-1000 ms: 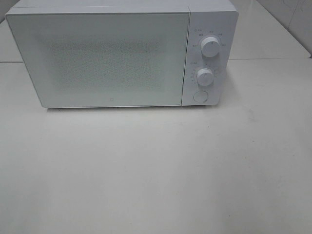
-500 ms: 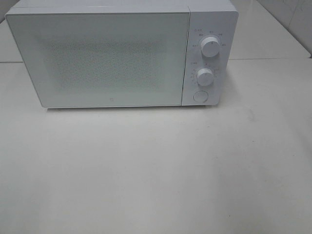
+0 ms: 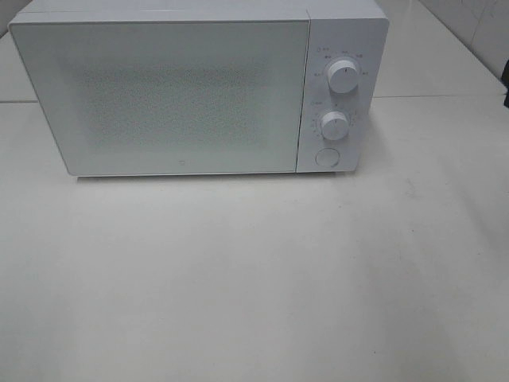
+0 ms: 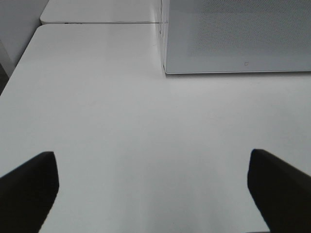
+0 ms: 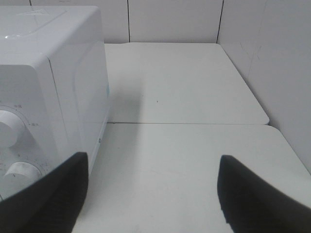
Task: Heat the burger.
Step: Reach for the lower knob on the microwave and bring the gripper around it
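The burger is out of view in every frame. A white microwave (image 3: pixel 191 91) stands at the back of the table with its door shut. In the left wrist view my left gripper (image 4: pixel 151 162) is open over bare table, its dark fingers (image 4: pixel 29 189) wide apart, with the microwave's lower left corner (image 4: pixel 167 70) ahead. My right gripper (image 5: pixel 153 165) is also open with nothing between its fingers (image 5: pixel 252 199). It sits beside the microwave's right side (image 5: pixel 73 92), near the control knobs.
The microwave's panel carries two round knobs (image 3: pixel 343 76) (image 3: pixel 335 125) and a round button (image 3: pixel 327 157). White table (image 3: pixel 254 278) stretches in front. A wall (image 5: pixel 272 63) borders the table on the right. A dark sliver (image 3: pixel 507 89) shows at the exterior view's right edge.
A small dark sliver has come into the right edge of the exterior view. The microwave has not moved.
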Tool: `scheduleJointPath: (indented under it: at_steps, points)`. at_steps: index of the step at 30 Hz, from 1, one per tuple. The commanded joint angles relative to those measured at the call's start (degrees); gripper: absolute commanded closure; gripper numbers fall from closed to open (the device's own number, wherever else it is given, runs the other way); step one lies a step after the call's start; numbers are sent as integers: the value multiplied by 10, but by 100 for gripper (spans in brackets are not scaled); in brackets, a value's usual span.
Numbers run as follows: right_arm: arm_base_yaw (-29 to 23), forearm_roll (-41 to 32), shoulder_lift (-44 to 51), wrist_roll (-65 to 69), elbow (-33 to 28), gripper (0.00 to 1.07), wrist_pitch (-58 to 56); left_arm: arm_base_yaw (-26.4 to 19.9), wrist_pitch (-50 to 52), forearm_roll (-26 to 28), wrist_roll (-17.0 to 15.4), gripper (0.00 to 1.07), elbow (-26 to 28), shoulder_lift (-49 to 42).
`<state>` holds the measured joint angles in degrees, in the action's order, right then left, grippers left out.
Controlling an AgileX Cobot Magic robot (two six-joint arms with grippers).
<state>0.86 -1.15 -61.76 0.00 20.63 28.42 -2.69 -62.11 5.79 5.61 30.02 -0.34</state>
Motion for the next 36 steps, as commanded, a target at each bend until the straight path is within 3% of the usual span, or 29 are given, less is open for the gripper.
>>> scheduleJointPath:
  at_steps: [1,6,8,12,14,17,19,21,22,23,28,36]
  points:
    - [2,7,-19,-6,-10,34,45,-2,6,1,-3,9,-1,-12]
    - [2,-12,-57,-21,-26,34,96,-2,6,1,-3,9,-1,-12]
    - [2,-37,-100,-38,-54,34,200,-2,6,1,-3,9,-1,-12]
    - [-18,-66,-127,-43,-66,34,238,-2,6,1,-3,9,-1,-12]
    - [-62,-104,-156,-80,-72,34,269,-2,6,1,-3,9,-1,-12]
    - [-76,-119,-164,-90,-72,34,278,-2,6,1,-3,9,-1,-12]
    - [-142,-187,-202,-114,-72,34,332,-2,6,1,-3,9,-1,-12]
    - [-157,-205,-210,-114,-72,34,347,-2,6,1,-3,9,-1,-12]
    - [-194,-235,-227,-114,-71,34,372,-2,6,1,-3,9,-1,-12]
    - [-194,-235,-227,-114,-71,34,372,-2,6,1,-3,9,-1,-12]
    - [-297,-321,-277,-144,-54,34,417,-2,6,1,-3,9,-1,-12]
    - [-391,-420,-332,-203,-6,34,435,-2,6,1,-3,9,-1,-12]
